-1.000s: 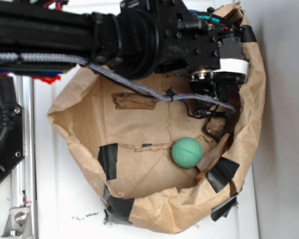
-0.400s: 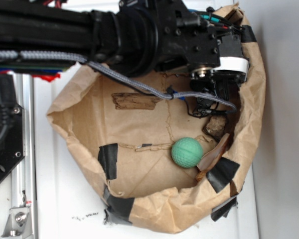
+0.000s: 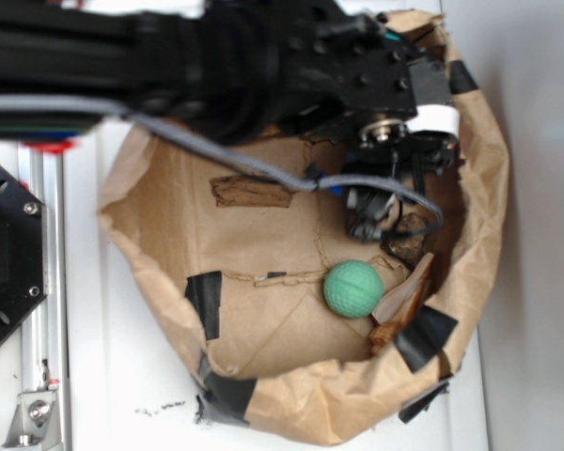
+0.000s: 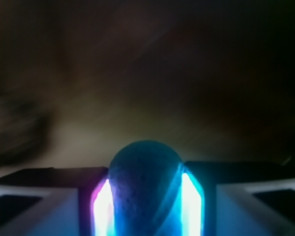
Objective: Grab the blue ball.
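The blue ball, teal and faintly dimpled, sits squeezed between my two fingers in the wrist view. Lit strips glow on either side of it. My gripper is shut on it. Behind the ball the view is dark and blurred. In the exterior view my gripper hangs inside the brown paper bag, near its right wall and just above the green ball. There the arm hides the blue ball.
The mint-green ball lies on the bag floor beside a wooden piece. Another flat wood scrap lies at the back. Black tape patches hold the bag. A metal rail runs along the left.
The arm has shifted and now looks blurred. The gripper has moved slightly left and toward the green ball. The bag's right rim has shifted a little; the green ball has stayed put.
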Controlling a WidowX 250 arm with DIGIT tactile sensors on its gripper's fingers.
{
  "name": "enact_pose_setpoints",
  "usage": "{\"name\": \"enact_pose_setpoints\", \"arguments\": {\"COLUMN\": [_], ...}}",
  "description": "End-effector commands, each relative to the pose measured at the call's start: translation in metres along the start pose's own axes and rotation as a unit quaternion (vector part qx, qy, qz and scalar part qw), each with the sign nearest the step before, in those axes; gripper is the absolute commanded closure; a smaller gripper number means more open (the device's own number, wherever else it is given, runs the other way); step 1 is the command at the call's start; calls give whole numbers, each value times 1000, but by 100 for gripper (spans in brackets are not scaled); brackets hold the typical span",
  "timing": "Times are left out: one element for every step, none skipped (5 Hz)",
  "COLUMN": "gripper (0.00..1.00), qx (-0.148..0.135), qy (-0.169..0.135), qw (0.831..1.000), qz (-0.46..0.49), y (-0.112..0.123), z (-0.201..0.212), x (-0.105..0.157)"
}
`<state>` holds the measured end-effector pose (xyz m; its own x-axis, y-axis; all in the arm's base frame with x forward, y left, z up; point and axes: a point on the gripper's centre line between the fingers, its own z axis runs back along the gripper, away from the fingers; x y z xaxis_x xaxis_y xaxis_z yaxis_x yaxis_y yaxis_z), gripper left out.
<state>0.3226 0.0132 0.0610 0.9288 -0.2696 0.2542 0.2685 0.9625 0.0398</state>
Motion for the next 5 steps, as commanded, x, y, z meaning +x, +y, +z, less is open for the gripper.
{"name": "enact_pose_setpoints", "arguments": {"gripper": [100,100,100,100,100], "qx": [-50,-43,-46,-50,-53], "qy": [33,60,46,29,21], "qw": [996,994,994,995,995], "qz": [60,86,89,77,76], "y": [-51,-52,-41,-32,-31], "z": [113,127,130,123,125], "x": [-9,-22,-28,-27,-24]}}
